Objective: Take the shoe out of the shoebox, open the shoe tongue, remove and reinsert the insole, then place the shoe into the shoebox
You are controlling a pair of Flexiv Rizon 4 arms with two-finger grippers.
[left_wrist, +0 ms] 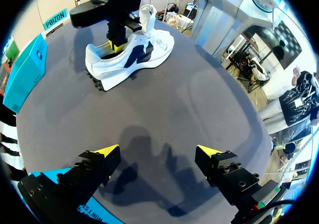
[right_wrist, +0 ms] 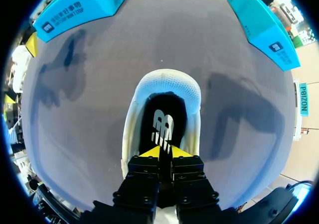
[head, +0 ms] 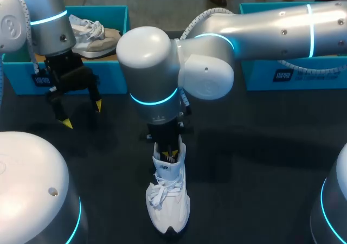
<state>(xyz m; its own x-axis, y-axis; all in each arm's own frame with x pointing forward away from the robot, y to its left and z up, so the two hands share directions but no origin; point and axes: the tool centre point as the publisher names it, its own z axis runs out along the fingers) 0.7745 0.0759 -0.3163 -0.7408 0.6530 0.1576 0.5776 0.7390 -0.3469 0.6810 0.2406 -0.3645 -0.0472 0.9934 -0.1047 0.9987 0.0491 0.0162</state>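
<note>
Deep in the mesh shoe (right_wrist: 169, 82), right end effector (right_wrist: 165, 152) is closed, left one (left_wrist: 158, 149) spread.

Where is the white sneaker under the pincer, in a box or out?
Out. The white sneaker stands upright on the dark table, apart from both blue shoeboxes, right pincer in its opening.

Two shoes are showing: a white shoe (head: 168, 200) lying on the one dark table (head: 260, 157), and a second shoe (head: 97, 38) sitting inside a box. Two blue boxes are standing along the far edge, the left shoebox (head: 108, 76) and the right shoebox (head: 260, 76). One dark insole (right_wrist: 164, 124) is lying in the white shoe. Two arms are coming in, the left arm (head: 43, 21) and the right arm (head: 282, 30), each carrying one gripper, the left gripper (head: 82, 115) and the right gripper (head: 171, 156), each having two yellow fingertips (left_wrist: 107, 150), four altogether.
</note>
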